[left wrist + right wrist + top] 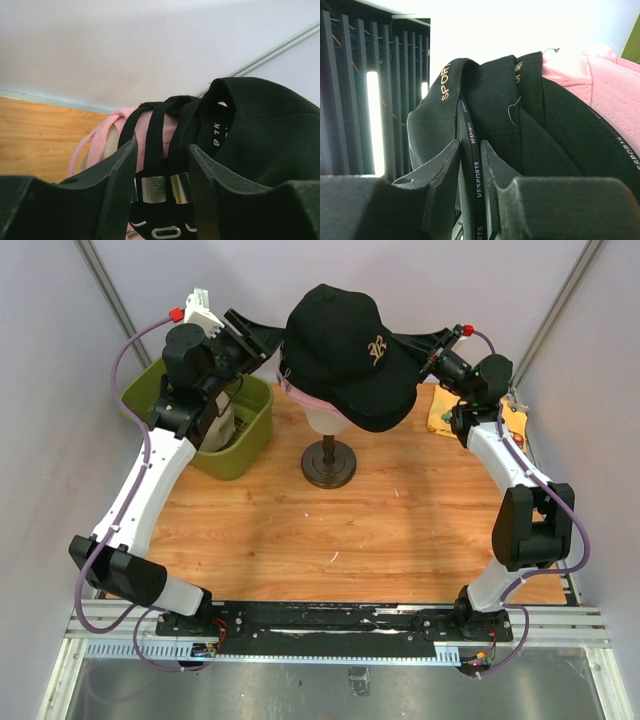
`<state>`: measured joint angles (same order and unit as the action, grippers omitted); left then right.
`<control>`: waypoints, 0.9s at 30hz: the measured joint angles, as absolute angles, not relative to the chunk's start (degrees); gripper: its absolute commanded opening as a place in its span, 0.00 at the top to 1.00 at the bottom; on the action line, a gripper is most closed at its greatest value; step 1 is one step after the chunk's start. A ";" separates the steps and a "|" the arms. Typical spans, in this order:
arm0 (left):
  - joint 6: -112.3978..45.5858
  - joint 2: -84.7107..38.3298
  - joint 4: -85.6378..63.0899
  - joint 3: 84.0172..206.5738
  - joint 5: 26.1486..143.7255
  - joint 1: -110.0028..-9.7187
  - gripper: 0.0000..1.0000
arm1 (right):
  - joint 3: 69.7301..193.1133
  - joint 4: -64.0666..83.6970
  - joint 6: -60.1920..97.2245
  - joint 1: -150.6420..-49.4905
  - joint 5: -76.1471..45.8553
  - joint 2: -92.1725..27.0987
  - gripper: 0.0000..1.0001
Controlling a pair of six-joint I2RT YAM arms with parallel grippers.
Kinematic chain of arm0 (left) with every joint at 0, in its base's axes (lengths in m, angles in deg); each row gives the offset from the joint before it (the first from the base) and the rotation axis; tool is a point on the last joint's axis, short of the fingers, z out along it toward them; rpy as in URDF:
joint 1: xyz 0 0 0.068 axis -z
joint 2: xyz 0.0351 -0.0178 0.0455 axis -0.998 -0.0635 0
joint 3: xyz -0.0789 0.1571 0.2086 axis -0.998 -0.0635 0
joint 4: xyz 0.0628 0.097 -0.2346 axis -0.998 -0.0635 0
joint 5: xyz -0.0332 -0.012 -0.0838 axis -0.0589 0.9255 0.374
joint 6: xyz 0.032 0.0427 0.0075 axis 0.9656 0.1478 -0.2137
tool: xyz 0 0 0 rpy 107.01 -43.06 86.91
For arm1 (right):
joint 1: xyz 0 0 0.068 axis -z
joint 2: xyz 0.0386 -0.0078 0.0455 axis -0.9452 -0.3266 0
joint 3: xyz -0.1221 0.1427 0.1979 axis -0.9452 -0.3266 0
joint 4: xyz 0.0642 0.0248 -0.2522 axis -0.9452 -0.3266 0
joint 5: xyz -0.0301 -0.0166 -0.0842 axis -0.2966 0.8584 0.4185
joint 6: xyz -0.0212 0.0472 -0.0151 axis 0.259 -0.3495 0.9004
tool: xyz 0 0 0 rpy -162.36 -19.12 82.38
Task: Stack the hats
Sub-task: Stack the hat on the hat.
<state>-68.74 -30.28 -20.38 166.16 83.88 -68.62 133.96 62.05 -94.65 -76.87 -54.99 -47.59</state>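
Edgewise, black cap [434,125] in right jaws

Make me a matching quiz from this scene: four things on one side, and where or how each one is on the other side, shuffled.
Things:
1. top black cap
2. pink cap
3. green bin
4. left gripper

Places or states:
A. open, at the back of the caps
B. far-left part of the table
C. uppermost on the mannequin head
D. underneath the black one

Pairs: 1-C, 2-D, 3-B, 4-A
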 measured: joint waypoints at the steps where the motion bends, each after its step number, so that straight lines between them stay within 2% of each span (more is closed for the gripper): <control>1: -68.46 -30.46 -20.65 166.73 83.90 -68.62 0.49 | 133.98 61.92 -94.65 -76.87 -55.01 -47.59 0.76; 8: -67.17 -31.18 -21.96 169.20 84.69 -68.93 0.46 | 134.86 60.39 -94.06 -76.87 -55.54 -47.59 0.76; 15: -65.16 -36.14 -26.90 177.20 86.50 -69.04 0.48 | 135.97 58.94 -93.12 -76.87 -55.97 -47.90 0.76; 24: -61.46 -40.93 -36.73 184.96 85.45 -69.04 0.57 | 136.52 58.48 -92.86 -76.87 -56.13 -48.47 0.75; 27: -60.15 -41.52 -38.59 186.88 85.10 -69.04 0.68 | 136.95 58.40 -92.58 -76.87 -56.21 -48.95 0.75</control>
